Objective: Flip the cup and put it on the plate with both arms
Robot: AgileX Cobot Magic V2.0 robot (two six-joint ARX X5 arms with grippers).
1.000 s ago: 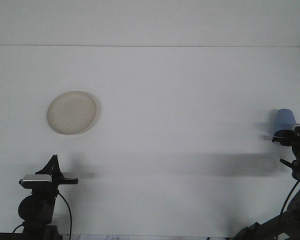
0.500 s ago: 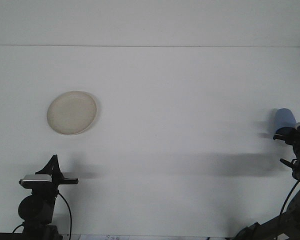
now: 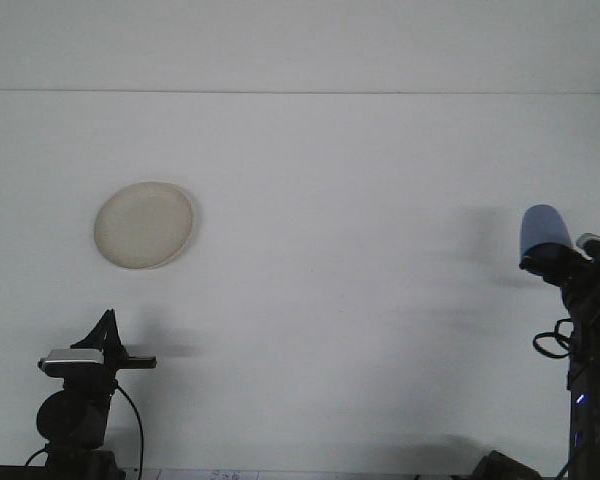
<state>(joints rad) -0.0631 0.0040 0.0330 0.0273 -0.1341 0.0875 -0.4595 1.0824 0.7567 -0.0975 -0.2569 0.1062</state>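
Observation:
A cream round plate (image 3: 144, 224) lies flat on the white table at the left. At the right edge, a blue cup (image 3: 542, 226) is held up off the table, and my right gripper (image 3: 546, 260) is shut on its lower part from below. The cup tilts slightly to the left; I cannot tell which end is its mouth. My left gripper (image 3: 106, 338) rests low at the bottom left, in front of the plate and well apart from it, pointing up the table.
The white table (image 3: 340, 280) runs back to a seam (image 3: 300, 92) where a white wall begins. Cables (image 3: 136, 420) hang by the left arm's base, and the right arm's black links (image 3: 592, 330) fill the lower right corner.
My right gripper has lifted the blue cup up and a little to the left, and the arm now stands higher. The left arm and the plate have stayed put.

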